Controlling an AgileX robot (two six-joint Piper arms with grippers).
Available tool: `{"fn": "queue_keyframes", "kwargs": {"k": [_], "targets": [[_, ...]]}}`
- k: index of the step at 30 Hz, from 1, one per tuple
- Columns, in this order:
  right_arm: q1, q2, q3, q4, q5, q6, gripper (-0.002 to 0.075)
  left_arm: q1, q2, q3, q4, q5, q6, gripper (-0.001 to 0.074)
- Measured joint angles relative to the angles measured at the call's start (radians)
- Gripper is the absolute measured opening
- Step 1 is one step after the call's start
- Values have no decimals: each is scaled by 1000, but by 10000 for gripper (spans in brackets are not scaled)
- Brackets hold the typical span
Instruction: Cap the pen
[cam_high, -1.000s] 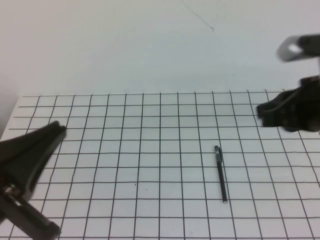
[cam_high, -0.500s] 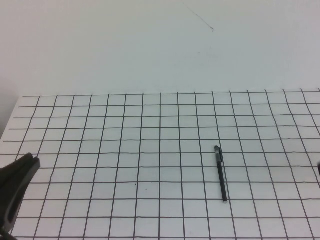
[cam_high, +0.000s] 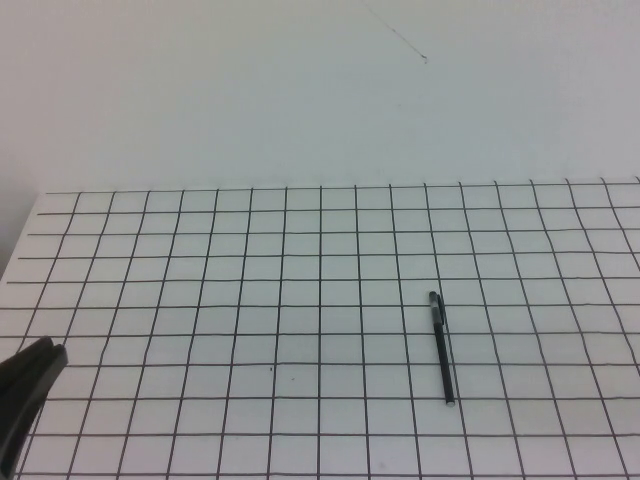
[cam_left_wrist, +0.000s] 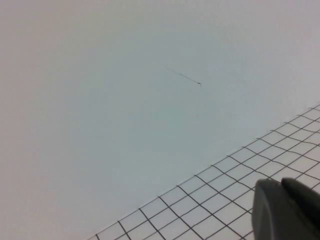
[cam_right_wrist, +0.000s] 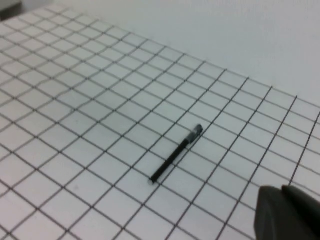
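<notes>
The pen (cam_high: 441, 348) lies alone, right of centre on the gridded desk (cam_high: 200, 300), apparently already capped. Left tool (cam_high: 25, 395) sits at the near-left edge, right tool (cam_right_wrist: 287, 212) out of the high view; both are shut. Only checking remains.

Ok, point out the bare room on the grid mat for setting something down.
Bare squares lie all around the pen, widest between it and the left gripper at the near left edge. The right gripper shows only in its wrist view. Nowhere is crowded.
</notes>
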Motion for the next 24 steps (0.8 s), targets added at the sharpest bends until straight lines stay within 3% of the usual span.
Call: {"fn": "queue_keyframes", "kwargs": {"k": [5, 24], "targets": [[0, -69, 0, -80, 87, 52, 2, 0, -27, 0, -60, -47, 127, 0], [0, -94, 0, -88, 226, 89, 1, 0, -38, 4, -63, -49, 132, 0]]}}
